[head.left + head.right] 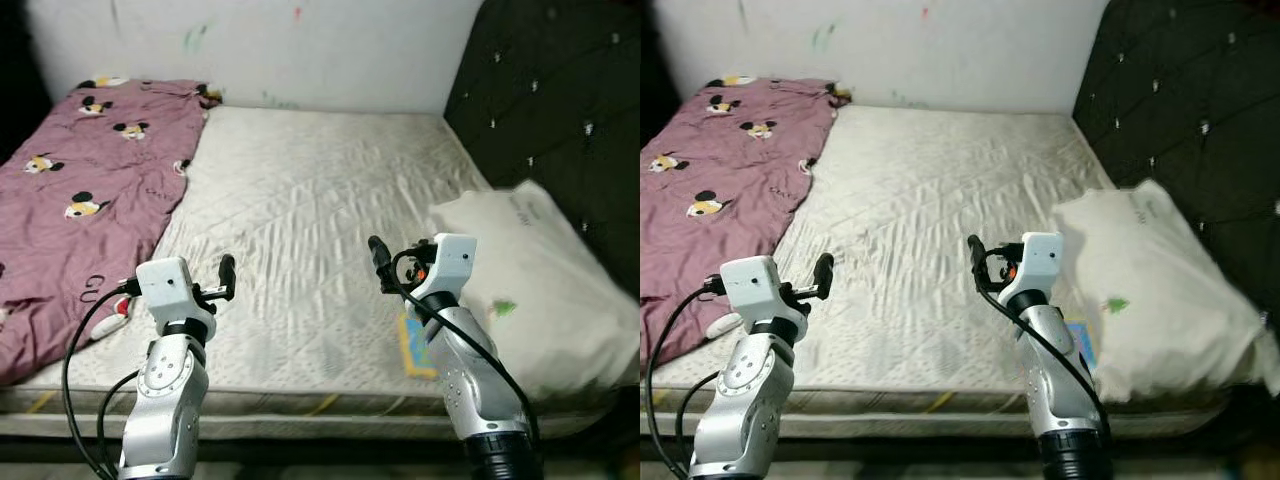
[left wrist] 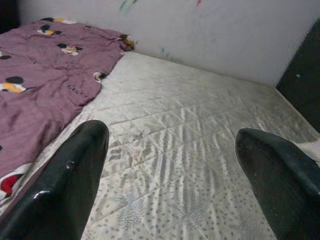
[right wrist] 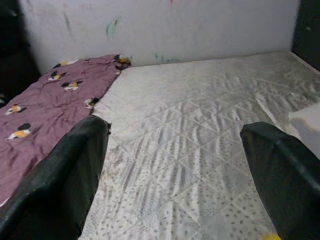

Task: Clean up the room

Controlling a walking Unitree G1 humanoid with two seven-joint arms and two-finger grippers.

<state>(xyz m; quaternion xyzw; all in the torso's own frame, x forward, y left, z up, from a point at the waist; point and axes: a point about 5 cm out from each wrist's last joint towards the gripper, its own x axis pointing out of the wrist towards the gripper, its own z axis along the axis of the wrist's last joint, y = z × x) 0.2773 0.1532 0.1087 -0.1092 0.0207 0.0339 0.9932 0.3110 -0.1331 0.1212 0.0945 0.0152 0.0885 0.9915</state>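
**Bare mattress, one blanket, one pillow, both grippers empty**

While both arms hover over the near edge of the bed, nothing is gripped. One quilted white mattress takes up the centre of the frame. One purple blanket with cartoon mouse print lies along the left side, from upper left down to the lower left edge. One white pillow lies at the right, against the dark tufted headboard in the upper right. One small yellow-and-blue flat item lies on the mattress at lower centre-right, just beside the pillow, partly hidden by the right arm; what it is cannot be told. No containers visible. Left gripper at lower left: jaws wide apart, empty, above the mattress near the blanket's edge. Right gripper at lower centre-right: jaws wide apart, empty.
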